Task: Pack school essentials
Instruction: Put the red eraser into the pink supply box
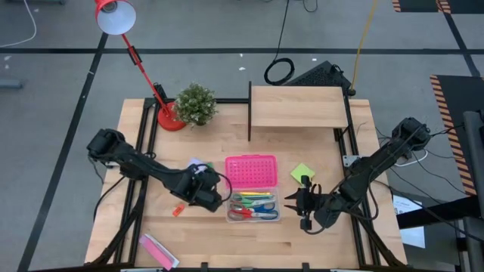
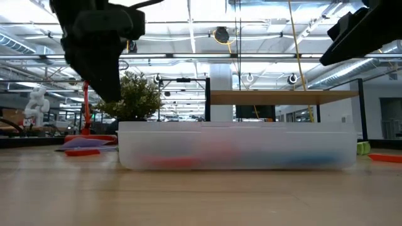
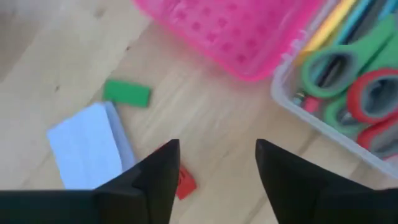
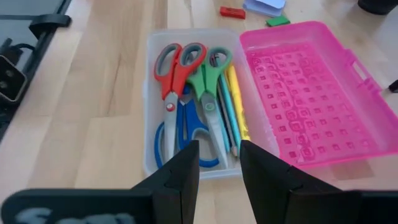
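Box dead ahead of my right gripper (image 4: 219, 163), fingers parted, holding nothing.
Clear box (image 1: 254, 216) already holds scissors (image 4: 177, 68) and pencils (image 4: 233, 99), lying lengthwise. Beside its left end, my left gripper (image 3: 217, 168) hangs spread and empty, nearer the pale-blue note pad (image 3: 87, 146); red eraser (image 3: 180, 180) lies just ahead.

Clear box (image 1: 253, 208) w/ scissors (image 1: 243, 213) (pink lid (image 1: 251, 171) open), betw. both grippers.

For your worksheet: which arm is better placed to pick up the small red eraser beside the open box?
Left. The left gripper hangs open right over the red eraser.
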`<act>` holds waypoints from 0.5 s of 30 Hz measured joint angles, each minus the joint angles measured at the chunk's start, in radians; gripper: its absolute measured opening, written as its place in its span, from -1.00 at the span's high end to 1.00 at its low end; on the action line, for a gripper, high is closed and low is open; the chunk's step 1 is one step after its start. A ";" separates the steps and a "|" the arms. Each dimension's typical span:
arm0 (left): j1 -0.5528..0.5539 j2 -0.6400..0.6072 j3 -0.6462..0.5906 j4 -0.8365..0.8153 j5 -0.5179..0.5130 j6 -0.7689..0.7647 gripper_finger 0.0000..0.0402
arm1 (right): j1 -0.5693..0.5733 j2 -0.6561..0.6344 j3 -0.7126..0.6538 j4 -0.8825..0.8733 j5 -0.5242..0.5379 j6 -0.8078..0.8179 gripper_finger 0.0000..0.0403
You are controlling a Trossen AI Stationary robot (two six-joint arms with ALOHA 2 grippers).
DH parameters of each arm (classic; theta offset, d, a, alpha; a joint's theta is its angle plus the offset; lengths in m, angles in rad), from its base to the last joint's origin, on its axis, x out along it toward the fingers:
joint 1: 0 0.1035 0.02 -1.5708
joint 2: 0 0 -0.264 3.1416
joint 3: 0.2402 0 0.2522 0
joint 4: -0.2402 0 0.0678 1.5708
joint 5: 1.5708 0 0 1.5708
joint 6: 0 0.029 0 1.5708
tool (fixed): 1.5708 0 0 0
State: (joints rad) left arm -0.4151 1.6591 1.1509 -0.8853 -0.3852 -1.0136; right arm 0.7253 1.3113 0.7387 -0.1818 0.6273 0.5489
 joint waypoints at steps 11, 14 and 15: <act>-0.006 -0.001 -0.132 0.001 0.051 -0.350 -0.22 | -0.106 0.000 0.000 -0.055 -0.008 -0.035 0.45; -0.006 -0.001 -0.175 0.004 0.070 -0.422 -0.22 | -0.136 0.000 0.000 -0.054 -0.045 -0.030 0.45; -0.006 -0.001 -0.188 0.016 0.070 -0.438 -0.22 | -0.141 0.000 0.000 -0.053 -0.052 -0.021 0.45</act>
State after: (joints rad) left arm -0.4213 1.6585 0.9632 -0.8693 -0.3149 -1.4514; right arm 0.5845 1.3109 0.7387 -0.2343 0.5755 0.5278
